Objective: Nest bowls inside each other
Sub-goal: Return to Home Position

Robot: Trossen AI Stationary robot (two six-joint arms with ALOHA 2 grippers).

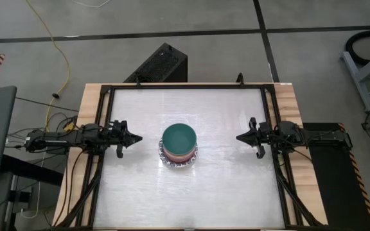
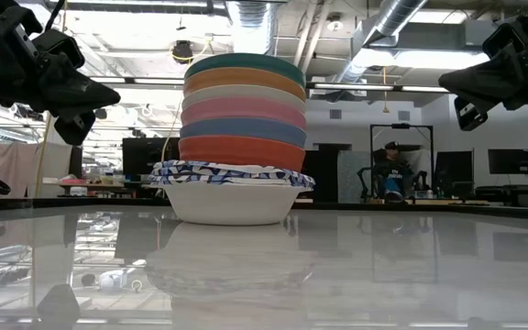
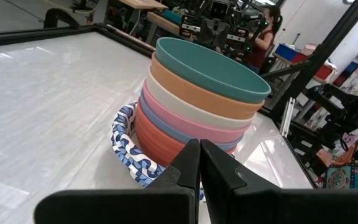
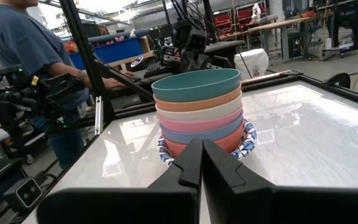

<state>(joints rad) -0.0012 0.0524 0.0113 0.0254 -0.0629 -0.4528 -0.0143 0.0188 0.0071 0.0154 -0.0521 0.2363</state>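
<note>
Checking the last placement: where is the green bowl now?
High view: the green bowl tops the stack at the table's middle, resting in the orange bowl, between the left gripper and the right gripper.

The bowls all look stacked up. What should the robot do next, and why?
Probably just draw both arms back to rest. The bowls stand in one stack, the green bowl on top. The left gripper and right gripper, both shut and empty, hang clear on either side.
</note>
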